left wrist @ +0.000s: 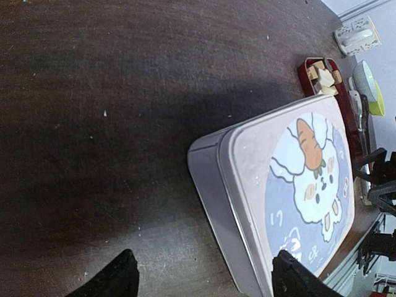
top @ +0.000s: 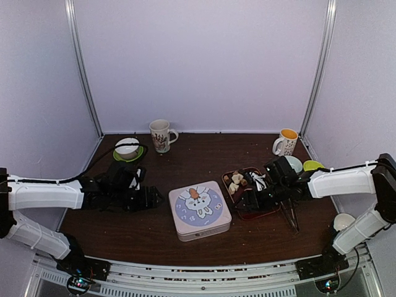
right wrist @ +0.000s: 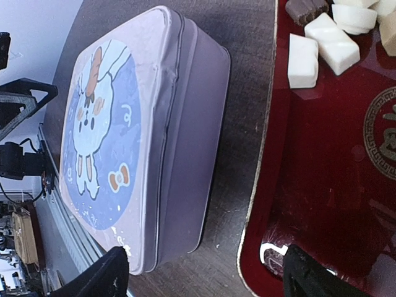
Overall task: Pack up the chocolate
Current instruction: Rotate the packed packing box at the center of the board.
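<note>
Top external view: a dark brown table [top: 154, 241] carries everything, with the two arms reaching in from its left and right edges toward the middle. A square pale tin [top: 199, 209] with a rabbit and carrot on its closed lid sits in the middle, toward the near edge. Just to the right of it, with a narrow strip of table between, lies the dark-red tray [right wrist: 322, 173].

The left end effector [left wrist: 207, 281] is low over the table at the tin's left side, its fingers spread wide and gripping nothing. The right end effector [right wrist: 207, 278] hangs over the gap between tin and tray, also spread open and empty.

A patterned white mug [top: 161, 135] stands at the far edge, left of centre. A mug with a yellow inside [top: 286, 142] stands near the far right corner. A white bowl [top: 127, 148] rests on a green plate toward the far left corner.

The chocolate [right wrist: 322, 43], white, tan and brown pieces, is bunched at the tray's far end. The rest of the tray's floor seen from the right wrist is bare.
</note>
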You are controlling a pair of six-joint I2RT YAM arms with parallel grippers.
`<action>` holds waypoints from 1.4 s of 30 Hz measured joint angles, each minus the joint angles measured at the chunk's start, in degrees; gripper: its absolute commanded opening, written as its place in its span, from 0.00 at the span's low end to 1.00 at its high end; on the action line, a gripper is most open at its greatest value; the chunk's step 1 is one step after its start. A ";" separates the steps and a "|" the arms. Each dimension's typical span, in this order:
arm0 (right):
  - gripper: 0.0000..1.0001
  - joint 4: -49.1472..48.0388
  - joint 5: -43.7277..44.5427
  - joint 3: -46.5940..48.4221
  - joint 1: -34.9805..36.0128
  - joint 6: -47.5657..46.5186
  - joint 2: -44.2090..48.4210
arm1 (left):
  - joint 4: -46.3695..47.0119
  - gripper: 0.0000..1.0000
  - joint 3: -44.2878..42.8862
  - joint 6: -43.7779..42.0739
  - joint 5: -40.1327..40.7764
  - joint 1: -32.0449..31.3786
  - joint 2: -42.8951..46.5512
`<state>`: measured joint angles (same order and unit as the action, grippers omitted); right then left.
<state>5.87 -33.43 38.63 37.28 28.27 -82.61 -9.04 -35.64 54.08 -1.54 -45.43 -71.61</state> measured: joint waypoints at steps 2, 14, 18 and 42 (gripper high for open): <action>0.96 0.09 0.68 0.17 -0.09 -0.04 0.00 | 0.33 0.77 0.57 0.02 -0.28 0.00 0.00; 1.00 -6.27 0.35 0.50 1.05 3.39 -3.50 | 3.45 0.77 1.38 0.11 -1.31 -0.44 -0.02; 0.99 -8.76 -0.90 0.50 3.72 5.05 -5.60 | 3.52 0.77 1.49 0.11 -1.68 -0.50 -0.07; 0.82 -16.28 -3.89 3.56 2.93 12.17 -6.10 | 7.87 0.64 1.57 1.07 -3.21 -0.55 -3.10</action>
<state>-10.41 -37.32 42.19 40.21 40.45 -88.71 -1.17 -34.06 55.16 -4.75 -45.98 -74.72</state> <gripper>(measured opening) 0.947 0.704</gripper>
